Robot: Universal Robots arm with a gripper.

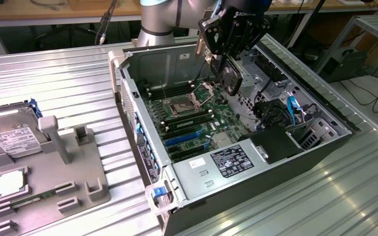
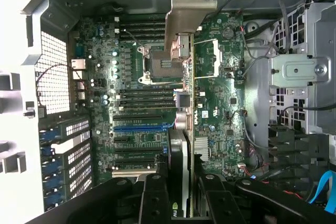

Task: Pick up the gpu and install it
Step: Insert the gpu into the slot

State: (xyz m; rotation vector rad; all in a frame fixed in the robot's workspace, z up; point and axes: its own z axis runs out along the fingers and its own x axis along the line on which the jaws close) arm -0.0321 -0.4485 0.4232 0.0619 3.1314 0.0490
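The gpu [image 1: 229, 78] is a dark card with a round fan and a silvery bracket, and it hangs tilted above the open computer case [image 1: 320, 110]. My gripper [image 1: 227, 56] is shut on its upper edge. In the wrist view the gpu [image 2: 184, 129] appears edge-on over the motherboard [image 2: 226, 103], with its bracket [image 2: 189, 9] at the far end. The black fingers [image 2: 156, 198] clamp the card from both sides around the gripper [image 2: 181, 187]. The card is clear of the board, above the CPU socket [image 1: 179, 104] area. The blue slot [image 2: 142, 127] lies beside it.
A grey fixture [image 1: 77, 167] on the ribbed metal table at the exterior view's left holds a silver hard drive [image 1: 12, 137] and a slim green memory stick [image 1: 35, 198]. Inside the case are a drive cage [image 2: 302, 72], cables [image 1: 294, 110] and a black power supply [image 1: 274, 145].
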